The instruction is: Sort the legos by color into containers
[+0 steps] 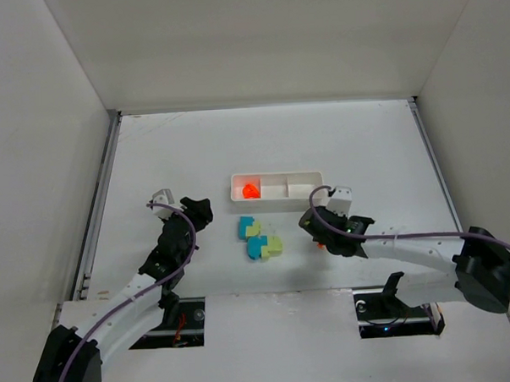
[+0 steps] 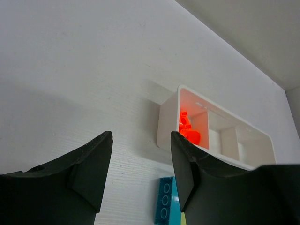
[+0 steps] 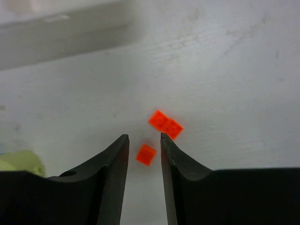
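Glowing orange-red, two tiny legos [image 3: 165, 124] lie on the white counter [image 1: 177, 152]. Left fingers [image 2: 89, 164] and right fingers [image 3: 110, 178] stand released, empty.

A white table [image 1: 262, 148] sits boxed in by plain white walls [image 1: 257, 39] under even light.

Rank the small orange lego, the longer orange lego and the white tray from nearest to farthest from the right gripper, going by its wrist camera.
1. The small orange lego: on the table, in the gap between the open fingertips of the right gripper.
2. The longer orange lego: just past the tips, slightly to the right.
3. The tray: blurred, far back at the upper left.
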